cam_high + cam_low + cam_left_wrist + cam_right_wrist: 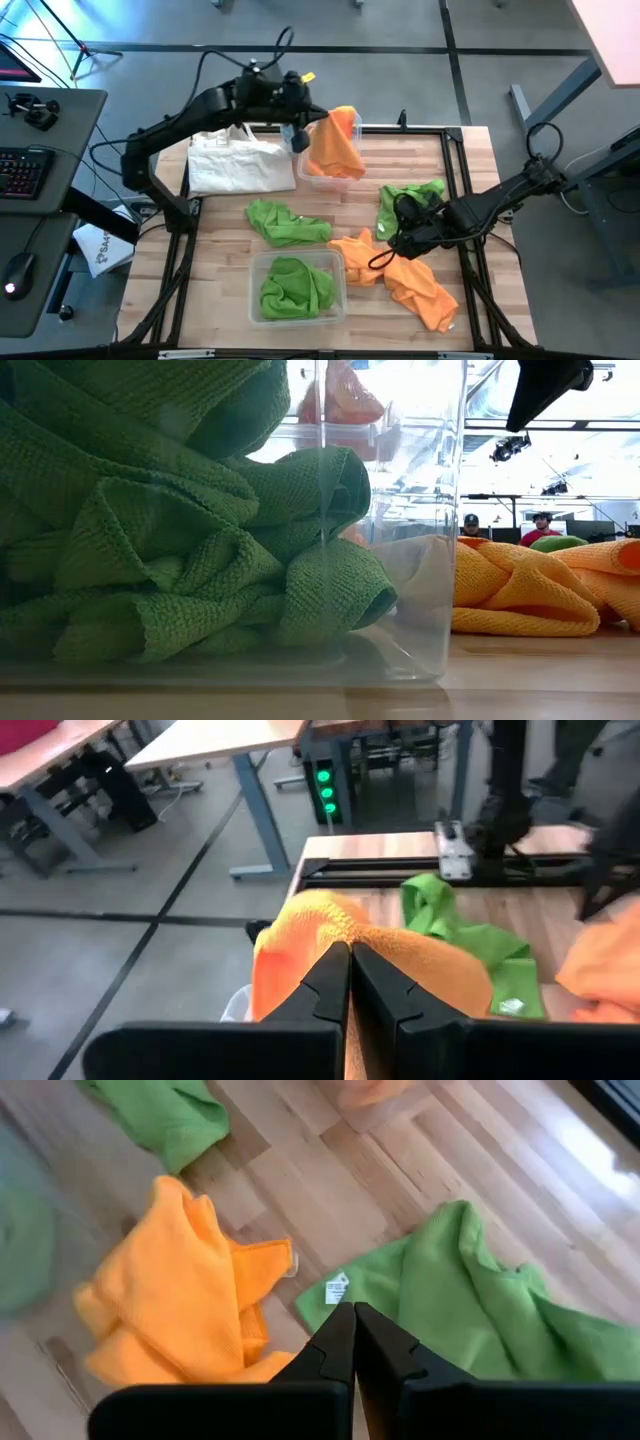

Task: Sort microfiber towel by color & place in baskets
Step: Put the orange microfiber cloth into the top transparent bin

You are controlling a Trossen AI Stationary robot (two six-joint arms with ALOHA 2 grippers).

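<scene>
Left gripper [300, 135] hung over the far edge of the surface [370, 215], its fingers [330, 982] pinched together on an orange towel [335, 142] that draped down over the far basket [322, 176]. That basket was only partly hidden by the cloth; its clear walls and rim showed around it. Right gripper [395, 240] sat low near the right edge, fingers closed with nothing visibly between them, poised at the seam where a green towel [470, 1295] met an orange one [180, 1315]. Another orange towel [420, 288] lay crumpled toward the near right corner, and a loose green towel [285, 222] lay near the middle. By the near edge stood the second basket [340, 262], holding bunched green cloth [160, 530]; in the low view its clear wall filled most of the picture and the cloth inside blocked much of what lay behind it. A white tote bag [235, 160] lay at the far left corner, partly under the left arm. Two people [505, 528] showed far off in the room, too small to make out.
</scene>
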